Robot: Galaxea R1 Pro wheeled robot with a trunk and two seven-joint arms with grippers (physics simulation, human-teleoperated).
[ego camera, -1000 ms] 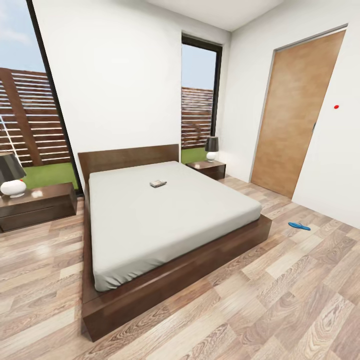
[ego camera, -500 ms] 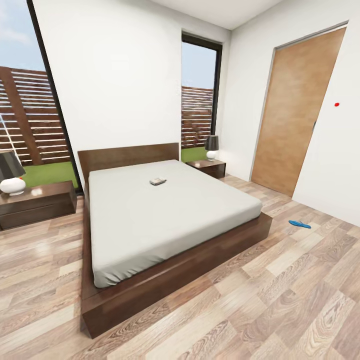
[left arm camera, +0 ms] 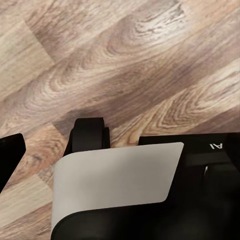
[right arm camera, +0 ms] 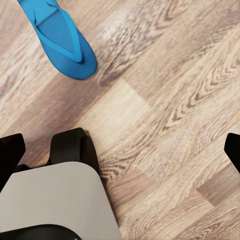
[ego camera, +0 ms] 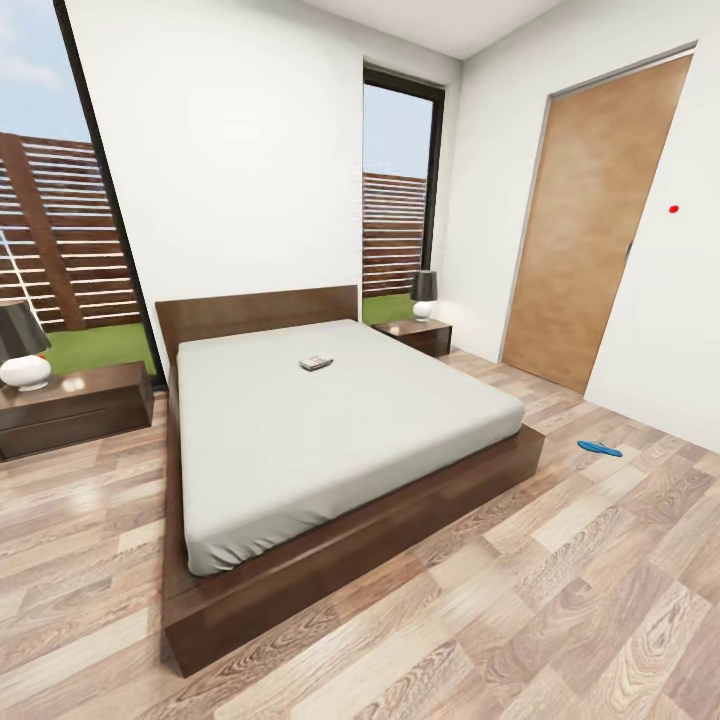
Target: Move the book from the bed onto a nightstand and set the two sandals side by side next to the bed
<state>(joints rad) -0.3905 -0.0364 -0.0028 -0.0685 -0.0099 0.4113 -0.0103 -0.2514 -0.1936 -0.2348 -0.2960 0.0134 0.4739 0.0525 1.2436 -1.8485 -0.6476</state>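
The book [ego camera: 316,363] lies flat on the off-white mattress of the bed [ego camera: 340,430], toward the headboard. One nightstand [ego camera: 75,405] stands left of the bed and another nightstand [ego camera: 415,337] stands at its far right. A blue sandal [ego camera: 599,449] lies on the floor to the right of the bed. In the right wrist view a blue sandal [right arm camera: 60,35] lies on the planks beyond my right gripper [right arm camera: 120,150], whose fingertips sit wide apart and empty. My left gripper [left arm camera: 120,150] hangs over bare floor, one fingertip [left arm camera: 10,155] showing at the frame's edge.
A lamp [ego camera: 22,350] stands on the left nightstand and a smaller lamp [ego camera: 424,295] on the right one. A brown wooden door [ego camera: 590,220] is set in the right wall. Wood-plank floor [ego camera: 560,600] spreads between me and the bed. Part of my base [right arm camera: 55,200] shows below both wrists.
Since a second ago the whole head picture has shifted slightly, so the camera moved. The book, the bed and the sandal have stayed where they were.
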